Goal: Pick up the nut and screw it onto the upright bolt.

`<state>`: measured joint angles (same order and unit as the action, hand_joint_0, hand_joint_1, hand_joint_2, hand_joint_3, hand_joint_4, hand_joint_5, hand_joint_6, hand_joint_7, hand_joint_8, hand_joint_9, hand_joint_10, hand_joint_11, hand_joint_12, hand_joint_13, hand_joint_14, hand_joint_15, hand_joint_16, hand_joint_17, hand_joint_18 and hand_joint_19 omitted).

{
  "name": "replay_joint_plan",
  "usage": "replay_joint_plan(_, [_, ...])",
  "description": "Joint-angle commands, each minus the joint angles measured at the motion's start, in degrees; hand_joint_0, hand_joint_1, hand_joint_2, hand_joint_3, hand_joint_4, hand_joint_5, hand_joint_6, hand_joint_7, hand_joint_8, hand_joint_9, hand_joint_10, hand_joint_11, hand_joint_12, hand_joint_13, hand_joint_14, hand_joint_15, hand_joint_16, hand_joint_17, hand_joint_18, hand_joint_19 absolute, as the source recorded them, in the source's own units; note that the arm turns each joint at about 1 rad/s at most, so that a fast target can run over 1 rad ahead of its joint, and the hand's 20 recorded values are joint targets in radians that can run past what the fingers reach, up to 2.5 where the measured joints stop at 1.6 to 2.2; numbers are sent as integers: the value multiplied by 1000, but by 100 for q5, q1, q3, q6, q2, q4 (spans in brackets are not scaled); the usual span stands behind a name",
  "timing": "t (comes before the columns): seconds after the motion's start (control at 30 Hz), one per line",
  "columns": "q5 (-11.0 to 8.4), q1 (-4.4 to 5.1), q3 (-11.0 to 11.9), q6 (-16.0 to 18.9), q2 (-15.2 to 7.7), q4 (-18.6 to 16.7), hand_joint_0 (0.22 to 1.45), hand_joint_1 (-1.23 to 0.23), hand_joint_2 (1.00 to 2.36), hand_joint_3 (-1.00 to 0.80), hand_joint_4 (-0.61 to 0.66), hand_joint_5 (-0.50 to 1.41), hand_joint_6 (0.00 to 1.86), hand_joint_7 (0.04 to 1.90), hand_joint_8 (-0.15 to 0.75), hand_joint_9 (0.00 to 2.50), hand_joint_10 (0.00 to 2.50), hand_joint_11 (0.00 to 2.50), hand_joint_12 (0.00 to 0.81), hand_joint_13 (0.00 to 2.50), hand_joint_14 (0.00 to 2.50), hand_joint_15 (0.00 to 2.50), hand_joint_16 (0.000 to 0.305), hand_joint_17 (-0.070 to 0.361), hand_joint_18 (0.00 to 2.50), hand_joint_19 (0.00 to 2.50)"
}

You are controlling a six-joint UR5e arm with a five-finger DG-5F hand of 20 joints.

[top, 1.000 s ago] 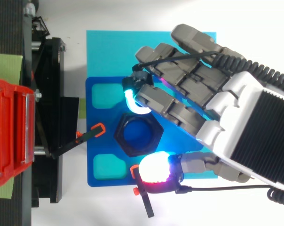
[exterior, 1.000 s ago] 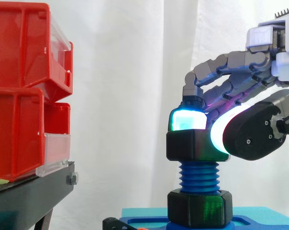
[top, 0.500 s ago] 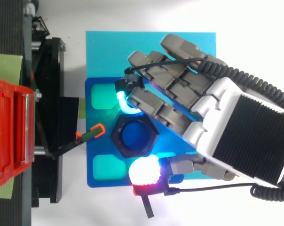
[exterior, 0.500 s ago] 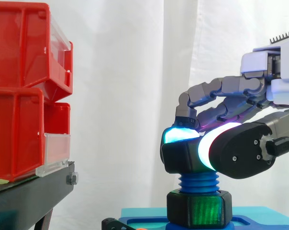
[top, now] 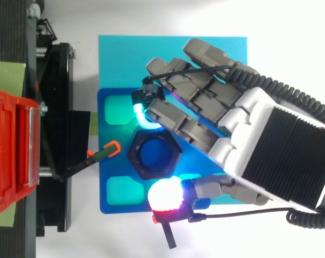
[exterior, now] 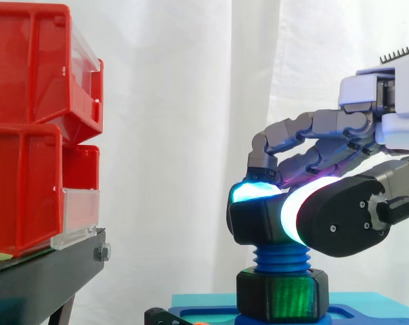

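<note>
Side view: the glowing fingertips (exterior: 257, 192) curled down onto the upper edge of the black nut (exterior: 252, 223), and the thumb pad (exterior: 294, 218) pressed its flank at 3 o'clock. The hand (exterior: 347, 220) was therefore closed on the nut in a pinch, probably so that a twist of the wrist would turn it. The nut sat on the upper end of the upright blue bolt (exterior: 280, 257). Bare threads showed below it, above a second black hexagonal collar (exterior: 282, 296) at the bolt's foot, so the screwing looked only partly done.

Top view: the cyan fingertip stood at 11 o'clock of the nut and the thumb pad at 6 o'clock, a spread hidden from the side. The bolt's blue end (top: 154, 155) showed through the nut's bore, suggesting the two were concentric. This view also showed the dark blue tray (top: 110, 161) around the bolt. Only the side view gave the nut's height on the threads. The red bins (exterior: 28, 135) stood well apart at 9 o'clock.
</note>
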<state>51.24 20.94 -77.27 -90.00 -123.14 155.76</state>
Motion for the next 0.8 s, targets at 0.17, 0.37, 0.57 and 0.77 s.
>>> replay_joint_plan(0.17, [26, -54, 212, 9, 18, 323, 379, -398, 1000, -500, 234, -202, 502, 812, 293, 464, 0, 0, 386, 491, 0, 0, 52, 117, 237, 0])
replay_joint_plan(0.37, [88, -72, 511, 53, 18, 1052, 361, -347, 1000, -500, 185, -225, 501, 666, 277, 400, 0, 0, 396, 398, 0, 0, 54, 122, 106, 0])
replay_joint_plan(0.57, [97, -116, 854, 290, 18, 1808, 358, -286, 1000, -500, 156, -233, 501, 605, 263, 330, 0, 0, 399, 325, 0, 0, 55, 123, 0, 0])
replay_joint_plan(0.77, [105, -160, 1065, 290, 9, 1975, 361, -230, 1000, -500, 145, -234, 501, 594, 252, 266, 0, 0, 403, 268, 0, 0, 55, 123, 0, 0])
